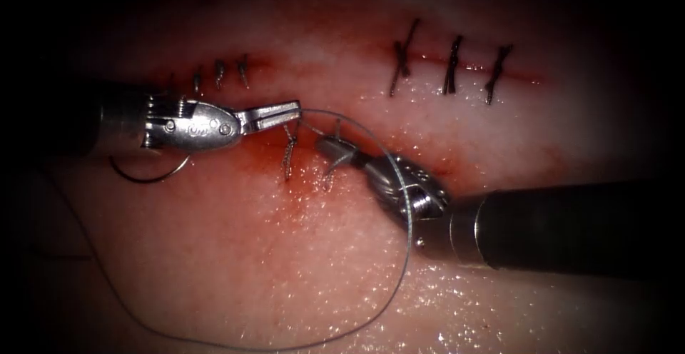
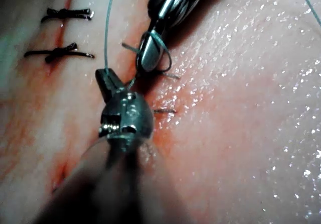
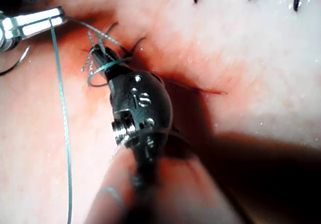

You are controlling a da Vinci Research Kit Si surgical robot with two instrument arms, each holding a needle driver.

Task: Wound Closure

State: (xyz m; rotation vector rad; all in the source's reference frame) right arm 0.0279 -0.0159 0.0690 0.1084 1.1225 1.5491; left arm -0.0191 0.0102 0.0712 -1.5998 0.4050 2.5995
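Observation:
My left tool (image 1: 289, 110) comes in from the left, its jaws shut on the green thread (image 1: 407, 240) just above the cut (image 1: 300, 143). From there the thread sweeps in a wide loop around my right tool (image 1: 330, 145), whose jaws sit shut at the cut on a short thread end. In the right wrist view, thread is wound round those jaws (image 3: 98, 57). The left wrist view shows my left jaws (image 2: 106, 78) pinching the strand. The curved needle (image 1: 146, 175) lies free on the tissue under the left tool's shaft, held by neither tool. A twisted stitch (image 1: 288, 155) crosses the cut.
Three dark finished stitches (image 1: 452, 65) close the cut toward the right, and a few smaller ones (image 1: 220, 74) lie above the left tool. Red fluid (image 1: 264, 161) stains the tissue around the open middle. Slack thread trails over the near tissue (image 1: 214, 340).

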